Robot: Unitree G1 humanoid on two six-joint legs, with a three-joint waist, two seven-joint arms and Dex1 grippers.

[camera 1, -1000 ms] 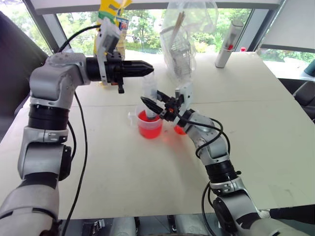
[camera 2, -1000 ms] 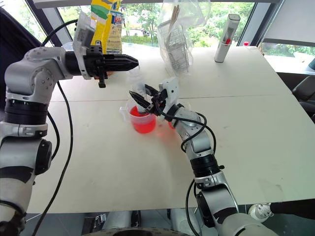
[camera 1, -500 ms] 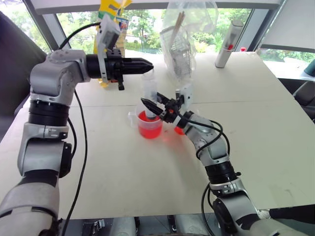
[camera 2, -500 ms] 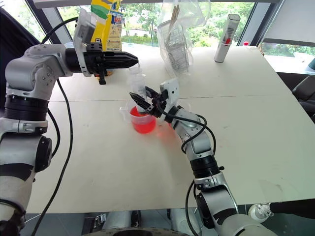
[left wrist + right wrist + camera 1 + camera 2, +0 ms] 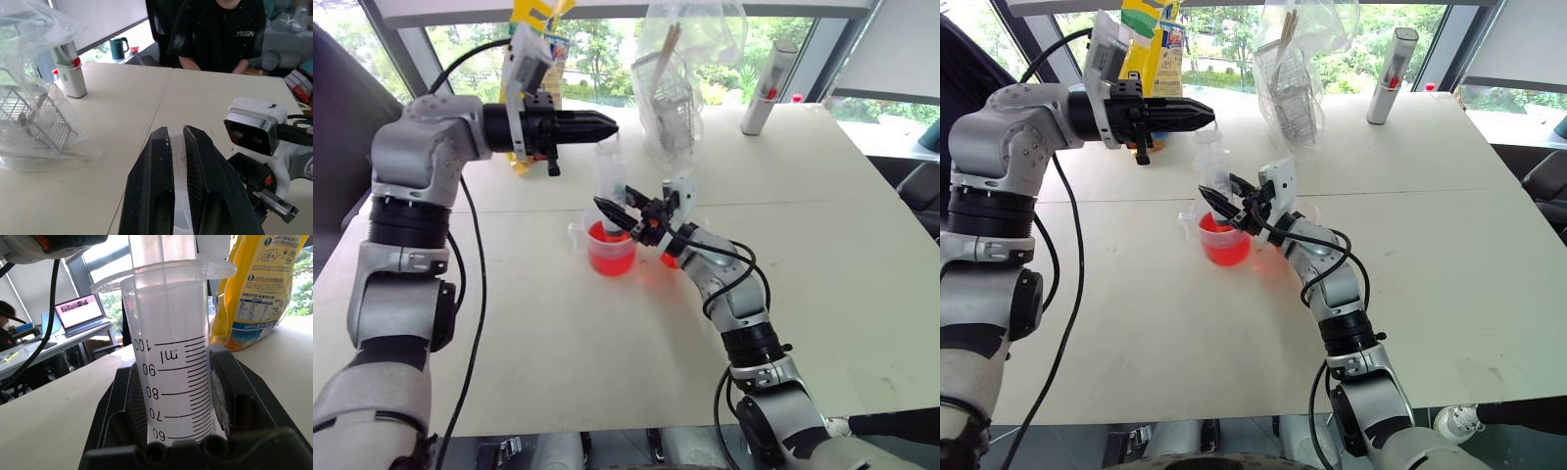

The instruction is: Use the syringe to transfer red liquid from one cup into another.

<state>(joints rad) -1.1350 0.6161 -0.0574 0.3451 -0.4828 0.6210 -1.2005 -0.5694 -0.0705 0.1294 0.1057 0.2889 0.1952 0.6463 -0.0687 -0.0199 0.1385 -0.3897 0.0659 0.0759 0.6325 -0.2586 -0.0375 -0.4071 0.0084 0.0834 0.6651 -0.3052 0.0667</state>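
The clear syringe (image 5: 610, 181) stands upright with its tip down in the larger handled cup (image 5: 610, 257), which holds red liquid (image 5: 1224, 245). My right gripper (image 5: 615, 211) is shut on the syringe's barrel (image 5: 171, 382), just above the cup's rim. My left gripper (image 5: 605, 125) points level from the left and is shut on the white plunger (image 5: 179, 171) at the syringe's top. The smaller cup (image 5: 672, 259) shows as a red glimpse behind my right wrist and is mostly hidden by it.
At the table's far side stand a yellow bag (image 5: 536, 29), a clear plastic bag holding a wire rack (image 5: 680, 88), and a grey cylinder with a red mark (image 5: 769, 88). A person in a black shirt (image 5: 220, 34) sits past the table's right edge.
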